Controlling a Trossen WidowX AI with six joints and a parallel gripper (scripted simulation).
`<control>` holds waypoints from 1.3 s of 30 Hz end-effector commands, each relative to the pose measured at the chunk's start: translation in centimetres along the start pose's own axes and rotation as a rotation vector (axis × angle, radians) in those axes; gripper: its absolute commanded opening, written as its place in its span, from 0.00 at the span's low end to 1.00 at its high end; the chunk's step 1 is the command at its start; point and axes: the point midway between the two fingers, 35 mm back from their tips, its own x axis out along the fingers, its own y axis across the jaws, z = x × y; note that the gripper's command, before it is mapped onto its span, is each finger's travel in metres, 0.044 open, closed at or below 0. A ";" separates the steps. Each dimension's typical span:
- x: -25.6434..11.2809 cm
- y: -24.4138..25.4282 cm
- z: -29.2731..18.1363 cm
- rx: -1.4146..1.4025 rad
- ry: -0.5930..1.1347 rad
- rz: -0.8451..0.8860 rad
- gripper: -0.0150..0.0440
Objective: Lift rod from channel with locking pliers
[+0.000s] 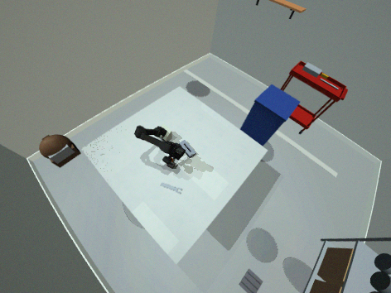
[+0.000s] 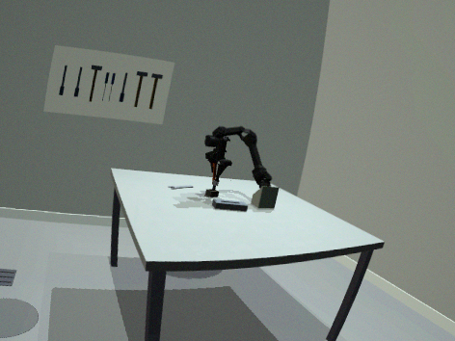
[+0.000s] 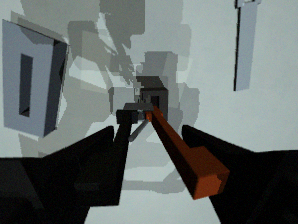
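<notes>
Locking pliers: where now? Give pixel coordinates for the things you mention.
In the wrist view, the locking pliers (image 3: 176, 150) (image 2: 214, 174) are at center, orange handle right, dark handle left, between the jaws; the slotted block (image 3: 41, 82) (image 2: 230, 205) (image 1: 188, 149) lies left.
</notes>
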 end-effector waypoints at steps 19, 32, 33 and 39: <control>-0.3 4.7 1.8 0.085 -0.007 0.021 0.79; -0.4 7.4 2.4 0.134 -0.006 0.026 0.79; -0.4 7.6 2.4 0.138 -0.006 0.026 0.79; -0.4 8.9 2.6 0.161 -0.005 0.027 0.79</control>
